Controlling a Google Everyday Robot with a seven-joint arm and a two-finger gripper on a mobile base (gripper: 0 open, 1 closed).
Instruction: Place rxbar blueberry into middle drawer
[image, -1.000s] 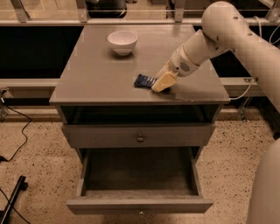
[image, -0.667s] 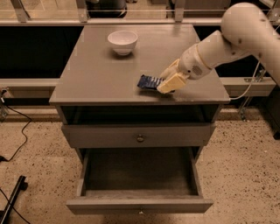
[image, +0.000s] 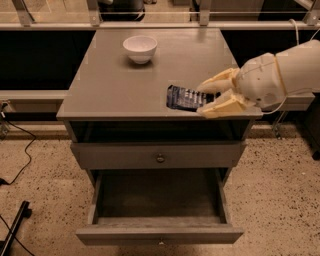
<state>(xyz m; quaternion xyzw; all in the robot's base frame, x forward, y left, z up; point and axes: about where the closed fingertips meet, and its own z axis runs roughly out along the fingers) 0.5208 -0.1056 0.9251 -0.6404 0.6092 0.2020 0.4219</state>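
Gripper (image: 216, 95) and rxbar (image: 183, 97) sit nearer the worktop's (image: 110, 85) front-right corner than a second ago; fingers (image: 222, 107) clamp the bar's right end, so it can clear the front edge above the open middle drawer (image: 160, 234).

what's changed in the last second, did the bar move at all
The gripper, jaws shut on the rxbar blueberry, carried it rightward in view toward the front edge of the cabinet. The white bowl, the open middle drawer and the shut upper drawer stayed put.
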